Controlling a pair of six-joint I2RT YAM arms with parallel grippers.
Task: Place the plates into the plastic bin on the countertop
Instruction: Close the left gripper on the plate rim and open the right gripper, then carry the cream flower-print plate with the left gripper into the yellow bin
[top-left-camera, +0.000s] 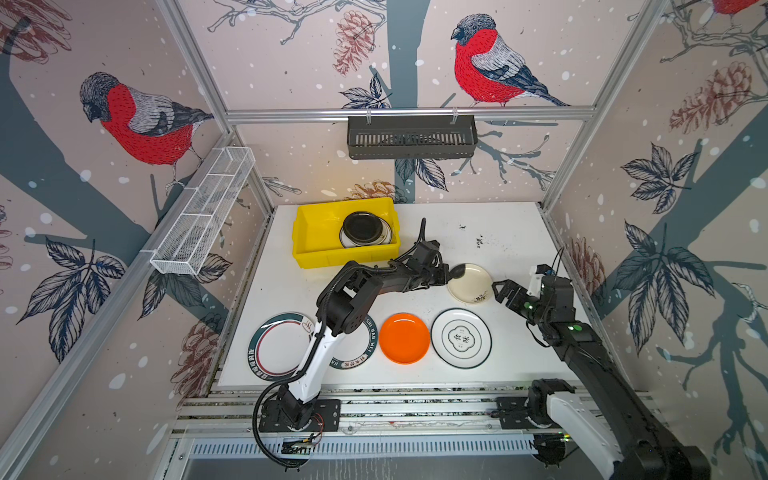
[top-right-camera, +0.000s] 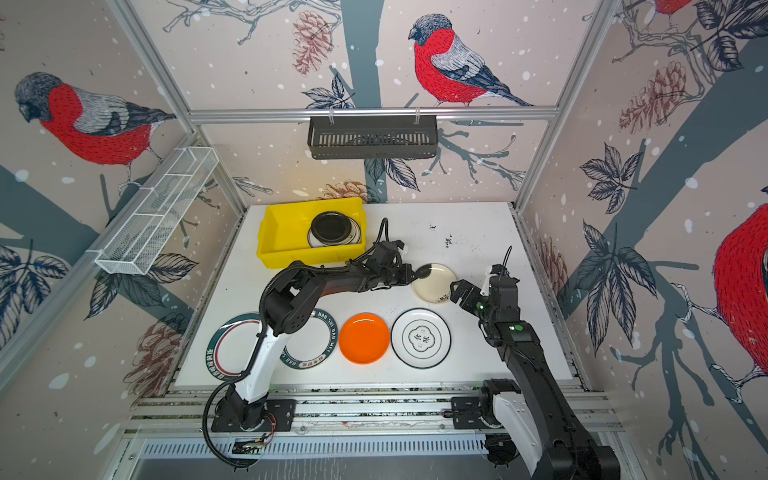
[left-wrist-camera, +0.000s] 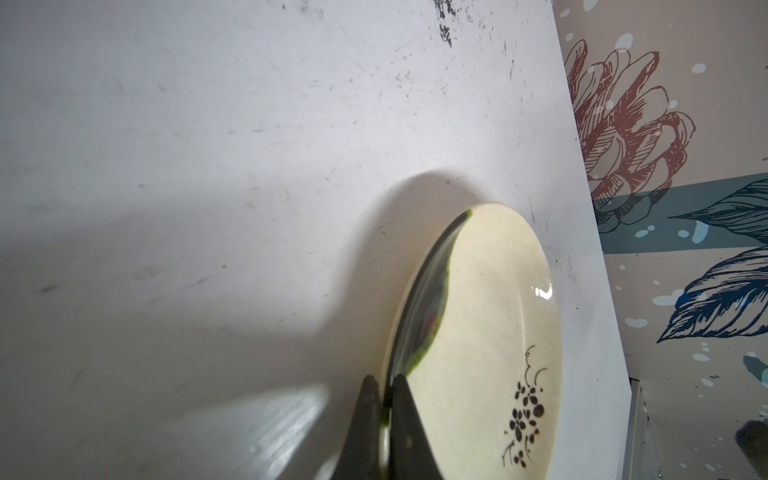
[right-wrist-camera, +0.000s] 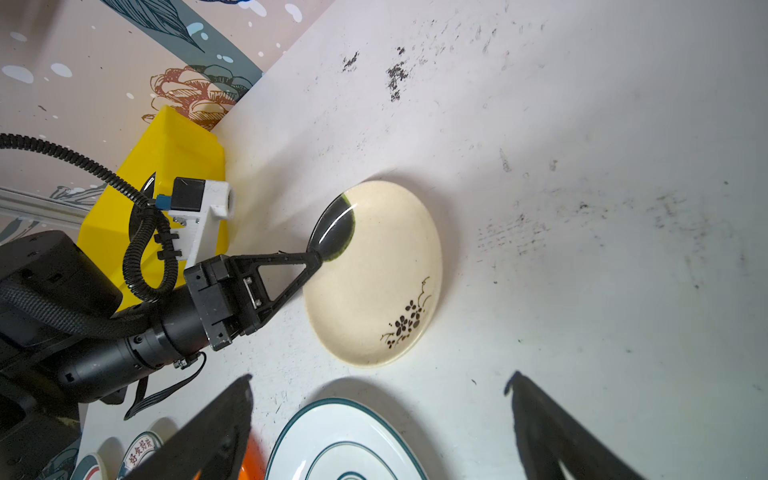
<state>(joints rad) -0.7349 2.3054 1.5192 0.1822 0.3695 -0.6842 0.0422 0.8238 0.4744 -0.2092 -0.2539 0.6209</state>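
The left jaws pinch the cream plate (right-wrist-camera: 374, 282) by its rim, a shallow dish's only purchase for carrying to the bin (top-left-camera: 316, 255); the right jaws hang wide, empty.

Plastic bin (top-left-camera: 332, 258): bright yellow, unpatterned; black plate (top-left-camera: 360, 226) in it: glossy, plain; pale plate (top-left-camera: 389, 236) under it: thin dark rim line.

Cream plate (top-left-camera: 473, 286): black blossom sprig on one side; dark green-black patch at the opposite rim.

Orange plate (top-left-camera: 404, 338): plain, uniform orange.

Ringed plate (top-left-camera: 461, 338): white; dark-green rim line; dark-green quatrefoil with two characters at centre.

Lettered plate (top-left-camera: 274, 349) nearest the tabletop's left edge: white; dark-green band with white lettering; thin red inner ring; second lettered plate (top-left-camera: 362, 353): the same green band and white lettering.

Tabletop (top-left-camera: 511, 249): white; dark specks and scuffs toward the far edge.

Wallpaper (top-left-camera: 291, 62): pale pink-beige; red-breasted grey birds; blue-grey branches; white flecks.
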